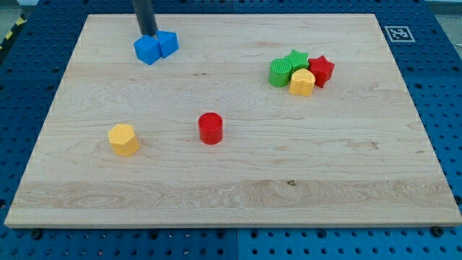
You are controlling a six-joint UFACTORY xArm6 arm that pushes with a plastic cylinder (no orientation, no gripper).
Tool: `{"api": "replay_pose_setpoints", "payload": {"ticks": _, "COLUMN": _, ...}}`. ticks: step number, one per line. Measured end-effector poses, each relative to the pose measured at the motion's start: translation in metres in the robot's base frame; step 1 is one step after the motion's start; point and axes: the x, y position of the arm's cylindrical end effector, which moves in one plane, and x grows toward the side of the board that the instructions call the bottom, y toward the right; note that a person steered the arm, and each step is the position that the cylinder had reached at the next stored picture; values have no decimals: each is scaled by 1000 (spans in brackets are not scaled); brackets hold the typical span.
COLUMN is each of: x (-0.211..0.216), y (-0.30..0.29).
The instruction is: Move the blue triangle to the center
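Two blue blocks touch each other at the view's top left: one blue block [147,50] on the left and one blue block [168,43] on the right. The right one is the triangle. My tip [147,35] stands at their top edge, touching or almost touching the left blue block, just above the seam between the two. The dark rod rises from there out of the view's top.
A red cylinder [210,128] stands near the board's middle. A yellow block [123,139] lies at the lower left. At the upper right, a green cylinder [280,73], a green star [297,58], a red star [321,69] and a yellow block [302,82] cluster together.
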Motion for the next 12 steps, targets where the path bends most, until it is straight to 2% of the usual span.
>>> {"api": "replay_pose_setpoints", "payload": {"ticks": 2, "x": 30, "y": 33}}
{"api": "replay_pose_setpoints", "payload": {"ticks": 5, "x": 10, "y": 41}}
{"api": "replay_pose_setpoints", "payload": {"ticks": 12, "x": 21, "y": 78}}
